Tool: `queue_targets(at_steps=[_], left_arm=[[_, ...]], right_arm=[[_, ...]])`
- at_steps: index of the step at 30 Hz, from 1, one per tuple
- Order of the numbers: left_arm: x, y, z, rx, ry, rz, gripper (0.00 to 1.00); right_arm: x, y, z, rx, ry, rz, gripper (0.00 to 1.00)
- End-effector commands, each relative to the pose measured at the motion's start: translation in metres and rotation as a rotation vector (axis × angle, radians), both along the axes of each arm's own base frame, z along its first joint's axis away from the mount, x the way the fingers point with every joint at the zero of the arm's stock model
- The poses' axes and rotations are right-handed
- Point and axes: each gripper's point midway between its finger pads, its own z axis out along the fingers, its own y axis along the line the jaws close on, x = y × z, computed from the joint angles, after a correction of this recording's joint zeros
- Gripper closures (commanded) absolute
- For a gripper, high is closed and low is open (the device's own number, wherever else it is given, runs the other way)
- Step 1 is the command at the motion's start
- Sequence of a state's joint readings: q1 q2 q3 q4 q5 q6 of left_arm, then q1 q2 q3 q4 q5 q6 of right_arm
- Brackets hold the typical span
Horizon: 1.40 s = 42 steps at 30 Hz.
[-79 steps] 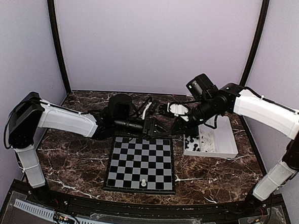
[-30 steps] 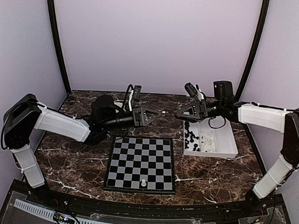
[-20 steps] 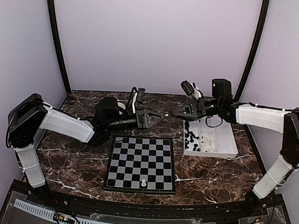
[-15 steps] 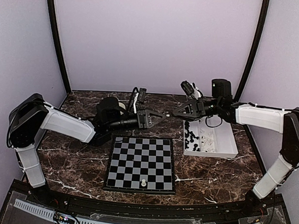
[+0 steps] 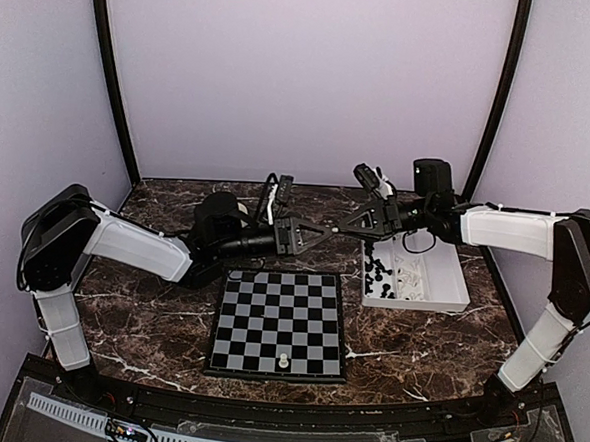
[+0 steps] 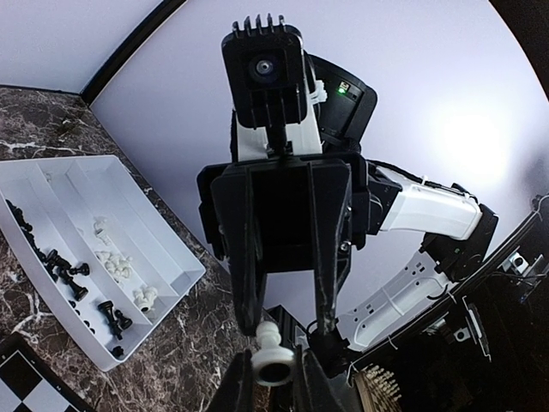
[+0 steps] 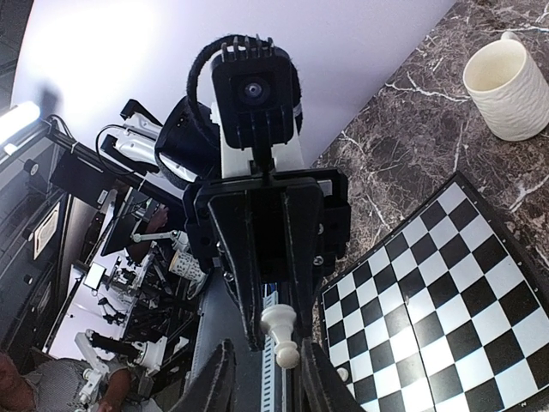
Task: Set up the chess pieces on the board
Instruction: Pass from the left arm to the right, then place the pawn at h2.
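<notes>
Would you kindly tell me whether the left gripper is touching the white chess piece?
Touching. The left wrist view shows the left gripper clamped on the white chess piece, with no gap on either side.

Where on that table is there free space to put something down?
Nearly the whole board is bare; one white piece stands on its near row. Marble table left of the board and in front of the tray is free too. Crowded: behind the board, where the left gripper and right gripper meet.
</notes>
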State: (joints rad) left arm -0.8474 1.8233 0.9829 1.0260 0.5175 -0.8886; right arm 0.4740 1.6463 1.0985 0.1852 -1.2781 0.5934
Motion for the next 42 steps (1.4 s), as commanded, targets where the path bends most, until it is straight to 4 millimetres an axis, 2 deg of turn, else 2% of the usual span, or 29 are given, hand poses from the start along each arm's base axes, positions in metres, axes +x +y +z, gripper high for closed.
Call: queue_targets(at_steps=[1,14,21,23,25,26,27,28,29,31,36,38,40,41,42], left_arm=[[-0.005,-0.005,0.021,-0.061,-0.041,-0.032,0.96],[-0.004,-0.006,0.019,-0.069,-0.035,-0.033,0.95],[-0.003,-0.006,0.017,-0.064,-0.030,-0.027,0.93],[-0.002,-0.006,0.014,-0.057,-0.024,-0.023,0.87],[0.000,-0.005,0.012,-0.041,-0.019,-0.010,0.70],[0.000,-0.004,0.006,-0.016,-0.017,-0.004,0.66],[0.001,-0.001,0.010,-0.011,-0.027,0.013,0.58],[-0.001,0.004,0.011,0.007,-0.038,0.022,0.54],[-0.001,0.009,0.012,0.016,-0.045,0.032,0.43],[-0.003,0.021,0.018,0.047,-0.071,0.045,0.31],[-0.002,0.057,0.035,0.227,-0.187,0.136,0.27],[0.007,0.076,0.042,0.292,-0.221,0.198,0.26],[0.028,0.101,0.046,0.373,-0.240,0.300,0.26],[0.038,0.113,0.039,0.444,-0.242,0.360,0.25],[0.049,0.126,0.049,0.459,-0.258,0.415,0.25]], right_arm=[[0.002,0.006,0.006,0.014,-0.035,0.011,0.75],[0.002,0.008,0.003,0.010,-0.022,0.016,0.84],[0.002,0.009,0.004,0.012,-0.032,0.014,0.98],[0.003,0.009,0.006,0.011,-0.047,0.012,0.99],[0.007,0.008,0.006,-0.008,-0.072,0.000,1.00],[0.011,0.008,0.007,-0.019,-0.108,-0.010,1.00],[0.012,0.007,0.004,-0.055,-0.116,-0.019,1.00],[0.016,0.006,0.001,-0.091,-0.156,-0.033,1.00],[0.019,0.004,-0.001,-0.131,-0.200,-0.046,1.00],[0.024,-0.001,-0.007,-0.216,-0.269,-0.064,1.00],[0.028,-0.013,-0.027,-0.415,-0.438,-0.066,1.00],[0.024,-0.014,-0.034,-0.491,-0.517,-0.041,1.00],[0.015,-0.010,-0.042,-0.564,-0.590,0.002,1.00],[0.012,-0.009,-0.046,-0.599,-0.628,0.021,1.00],[0.007,-0.007,-0.049,-0.630,-0.657,0.044,1.00]])
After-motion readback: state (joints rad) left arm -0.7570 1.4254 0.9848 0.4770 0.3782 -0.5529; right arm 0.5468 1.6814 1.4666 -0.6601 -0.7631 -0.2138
